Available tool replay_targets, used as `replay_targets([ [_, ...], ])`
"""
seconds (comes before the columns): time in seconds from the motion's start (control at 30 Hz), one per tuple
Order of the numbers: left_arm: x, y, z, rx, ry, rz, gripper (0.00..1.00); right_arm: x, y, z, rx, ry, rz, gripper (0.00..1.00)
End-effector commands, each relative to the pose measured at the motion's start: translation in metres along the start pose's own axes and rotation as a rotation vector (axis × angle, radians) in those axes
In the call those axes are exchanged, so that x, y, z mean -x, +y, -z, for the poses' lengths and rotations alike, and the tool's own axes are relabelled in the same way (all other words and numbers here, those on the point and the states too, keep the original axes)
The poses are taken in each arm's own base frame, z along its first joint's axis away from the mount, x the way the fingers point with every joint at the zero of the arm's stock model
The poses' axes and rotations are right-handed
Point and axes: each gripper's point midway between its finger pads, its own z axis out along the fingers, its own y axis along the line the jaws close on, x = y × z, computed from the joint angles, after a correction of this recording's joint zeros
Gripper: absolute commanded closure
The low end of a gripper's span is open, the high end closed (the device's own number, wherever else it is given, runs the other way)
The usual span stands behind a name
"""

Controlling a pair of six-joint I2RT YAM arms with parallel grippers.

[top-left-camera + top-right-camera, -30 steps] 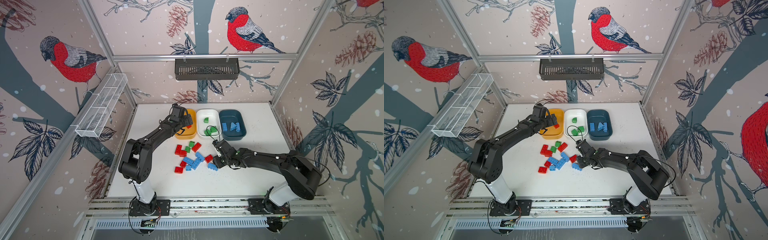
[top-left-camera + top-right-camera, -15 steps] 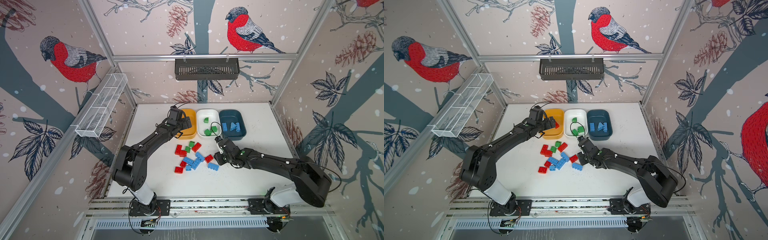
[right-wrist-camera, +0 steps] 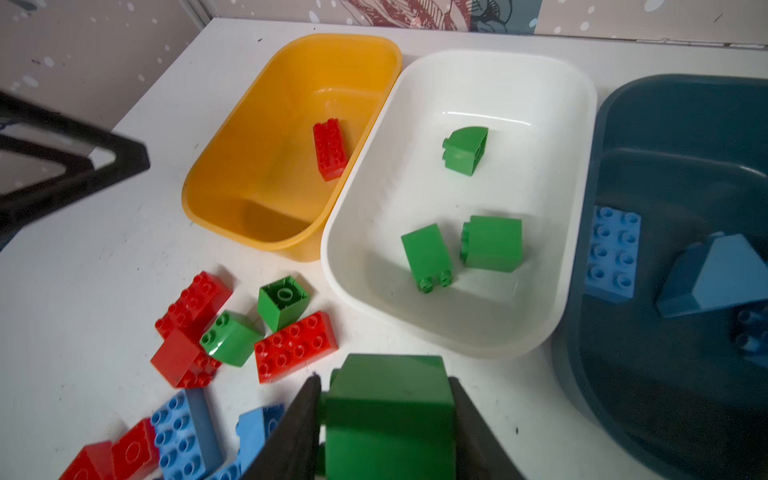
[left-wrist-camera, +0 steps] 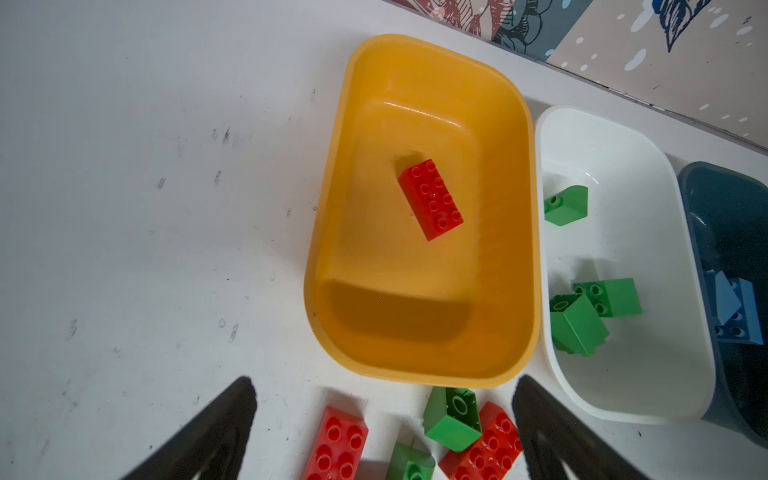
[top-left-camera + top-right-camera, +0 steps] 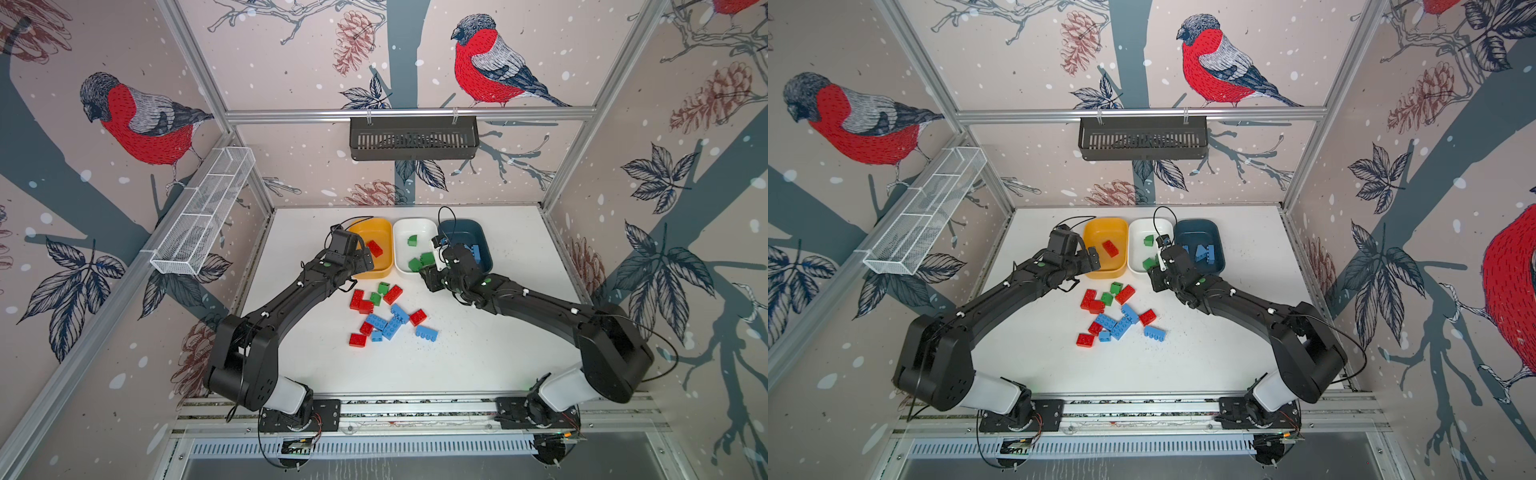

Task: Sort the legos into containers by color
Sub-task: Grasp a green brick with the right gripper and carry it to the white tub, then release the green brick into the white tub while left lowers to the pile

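Moved since a second ago: right end effector [image 3: 384, 379], from the loose pile [image 5: 386, 316] to the near rim of the white tub [image 3: 453, 340]; left end effector [image 4: 384, 380], drawn back from over the yellow tub [image 4: 415, 374] to its near end.

Right end effector: fingers clamped on two sides of one green brick [image 3: 388, 415], held just short of the white tub's near rim.

Left end effector: fingers wide apart, nothing between them, tips flanking the yellow tub's near rim in the left wrist view.

Yellow tub: one red brick [image 4: 431, 199], flat, studs up, mid-floor, clear of every wall.

White tub: three green bricks [image 3: 492, 243], two close together at the near end, one apart toward the far end.

Teal tub [image 3: 623, 374]: blue bricks [image 3: 613, 253], one flat beside the wall nearest the white tub.

Tubs: side by side in a row, rims meeting, near the back wall [image 5: 311, 178].

Loose pile: red, green and blue bricks between the two arms, near the tubs' near rims.

Open room: bare tabletop [image 5: 478, 361] in front of the pile, to its right, and left of the yellow tub.
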Motion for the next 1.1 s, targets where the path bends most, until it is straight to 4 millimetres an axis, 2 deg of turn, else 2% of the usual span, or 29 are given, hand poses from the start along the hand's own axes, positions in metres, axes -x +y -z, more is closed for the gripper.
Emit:
replay_targets([
  [0.0, -0.004, 0.012, 0.005, 0.05, 0.006, 0.017, 0.04, 0.027, -0.008, -0.013, -0.012, -0.056, -0.041, 0.63],
  [0.13, -0.022, 0.022, 0.005, 0.074, 0.052, 0.017, 0.03, 0.038, -0.025, -0.042, -0.053, -0.023, -0.058, 0.62],
  [0.27, -0.038, 0.029, 0.006, 0.087, 0.101, 0.014, 0.03, 0.05, -0.03, -0.071, -0.068, 0.0, -0.045, 0.56],
  [0.4, -0.055, 0.031, 0.009, 0.066, 0.146, 0.025, 0.03, 0.064, -0.047, -0.095, -0.161, 0.006, -0.079, 0.35],
  [0.43, -0.06, 0.032, 0.009, 0.061, 0.159, 0.028, 0.03, 0.066, -0.05, -0.097, -0.178, 0.013, -0.085, 0.27],
  [0.47, -0.063, 0.032, 0.01, 0.058, 0.169, 0.033, 0.03, 0.069, -0.049, -0.097, -0.177, 0.012, -0.08, 0.23],
  [0.57, -0.075, 0.036, 0.012, 0.054, 0.19, 0.045, 0.03, 0.078, -0.041, -0.08, -0.146, -0.021, -0.052, 0.18],
  [0.7, -0.089, 0.037, 0.013, 0.043, 0.224, 0.048, 0.03, 0.072, -0.032, -0.042, -0.09, -0.044, -0.003, 0.11],
  [0.83, -0.102, 0.042, 0.015, 0.073, 0.261, 0.035, 0.03, 0.049, -0.021, -0.009, -0.034, -0.038, 0.021, 0.07],
  [0.9, -0.108, 0.044, 0.017, 0.079, 0.273, 0.034, 0.03, 0.032, -0.014, 0.002, -0.01, -0.027, 0.028, 0.03],
  [1.07, -0.123, 0.044, 0.022, 0.08, 0.298, 0.043, 0.03, -0.007, 0.003, 0.02, 0.015, 0.013, 0.059, 0.02],
])
